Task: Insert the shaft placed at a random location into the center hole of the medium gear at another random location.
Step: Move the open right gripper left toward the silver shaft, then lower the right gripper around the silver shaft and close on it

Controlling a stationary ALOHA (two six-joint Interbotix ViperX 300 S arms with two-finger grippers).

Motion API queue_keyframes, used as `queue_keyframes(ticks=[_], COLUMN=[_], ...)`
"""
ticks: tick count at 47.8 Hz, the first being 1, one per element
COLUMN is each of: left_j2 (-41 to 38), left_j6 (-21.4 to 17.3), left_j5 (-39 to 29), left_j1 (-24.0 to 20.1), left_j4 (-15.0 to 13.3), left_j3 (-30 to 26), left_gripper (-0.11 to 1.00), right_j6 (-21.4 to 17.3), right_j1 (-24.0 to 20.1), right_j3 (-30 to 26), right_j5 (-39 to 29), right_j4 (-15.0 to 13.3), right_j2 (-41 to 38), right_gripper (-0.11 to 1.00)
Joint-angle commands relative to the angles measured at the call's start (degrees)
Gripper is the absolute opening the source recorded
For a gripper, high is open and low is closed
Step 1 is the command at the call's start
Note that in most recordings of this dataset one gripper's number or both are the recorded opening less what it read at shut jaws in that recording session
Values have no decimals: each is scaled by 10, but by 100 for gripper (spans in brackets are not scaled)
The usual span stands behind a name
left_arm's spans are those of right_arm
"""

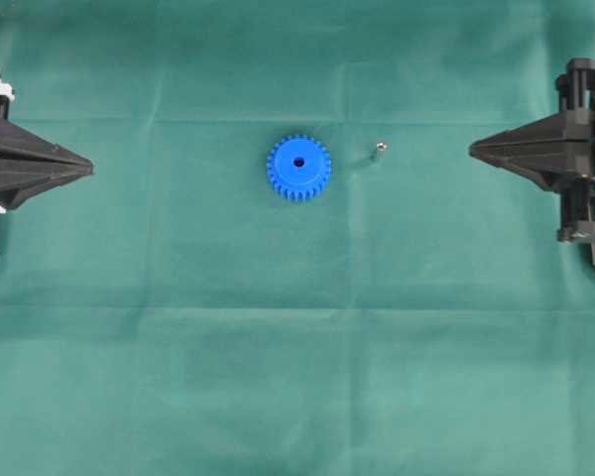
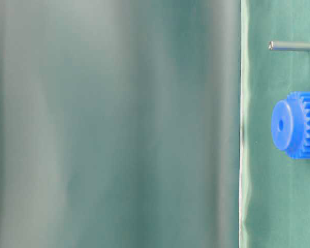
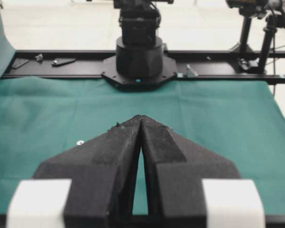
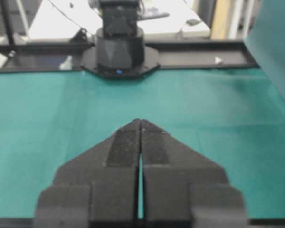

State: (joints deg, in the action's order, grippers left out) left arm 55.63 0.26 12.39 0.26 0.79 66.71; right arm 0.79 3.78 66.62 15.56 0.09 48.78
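The blue medium gear point(image 1: 298, 168) lies flat on the green cloth near the middle, its center hole point(image 1: 299, 162) facing up. The shaft point(image 1: 380, 149), a tiny silvery pin, stands apart just right of the gear. The table-level view shows the gear point(image 2: 297, 124), its hole point(image 2: 280, 124) and the shaft point(image 2: 290, 46) separately. My left gripper point(image 1: 87, 166) is shut and empty at the far left. My right gripper point(image 1: 474, 151) is shut and empty at the right. In the left wrist view the shut gripper point(image 3: 141, 117) hides the gear; a small silvery dot point(image 3: 80, 142) shows left of the fingers. In the right wrist view the shut gripper point(image 4: 140, 119) hides both.
The green cloth point(image 1: 297, 347) covers the whole table. The opposite arm's base stands at the far edge in each wrist view: one in the left wrist view point(image 3: 138, 57) and one in the right wrist view point(image 4: 119, 50). A raised fold of cloth blurs the left of the table-level view point(image 2: 113, 124).
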Motion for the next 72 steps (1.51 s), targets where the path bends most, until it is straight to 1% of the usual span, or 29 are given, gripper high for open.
queue_keyframes(ticks=[1, 3, 12, 14, 15, 21, 32, 42, 45, 50, 61, 68, 72], left_j2=[-2, -2, -2, -2, -2, -2, -2, -3, -3, -4, -4, -4, -5], left_j6=[-2, -2, -2, -2, -2, -2, -2, -3, -3, -3, -2, -2, -2], left_j5=[3, 3, 2, 2, 3, 3, 2, 2, 2, 2, 2, 2, 2], left_j1=[1, 1, 1, 1, 1, 1, 1, 0, 0, -1, -2, -2, -2], left_j4=[1, 1, 2, 2, 2, 1, 1, 2, 1, 2, 2, 2, 2], left_j3=[-14, -14, -14, -14, -14, -14, -13, -12, -11, -11, -11, -11, -11], left_gripper=[0, 0, 0, 0, 0, 0, 0, 0, 0, 0, 0, 0, 0], right_j6=[-4, -4, -2, 2, 4, 6, 6, 6, 6, 7, 7, 7, 7], right_j1=[9, 15, 37, 42, 44, 62, 88, 89, 90, 92, 97, 97, 97], right_j3=[-11, -10, -11, -11, -10, -10, -17, -24, -25, -28, -35, -39, -38], right_j5=[17, 20, 41, 53, 58, 92, 157, 212, 226, 245, 267, 268, 267], right_j4=[1, 1, 0, 0, 0, 1, 3, 20, 29, 36, 45, 46, 46], right_j2=[-23, -40, -114, -138, -147, -207, -323, -417, -439, -476, -521, -527, -528], right_gripper=[12, 22, 78, 88, 90, 83, 84, 84, 83, 83, 83, 83, 81])
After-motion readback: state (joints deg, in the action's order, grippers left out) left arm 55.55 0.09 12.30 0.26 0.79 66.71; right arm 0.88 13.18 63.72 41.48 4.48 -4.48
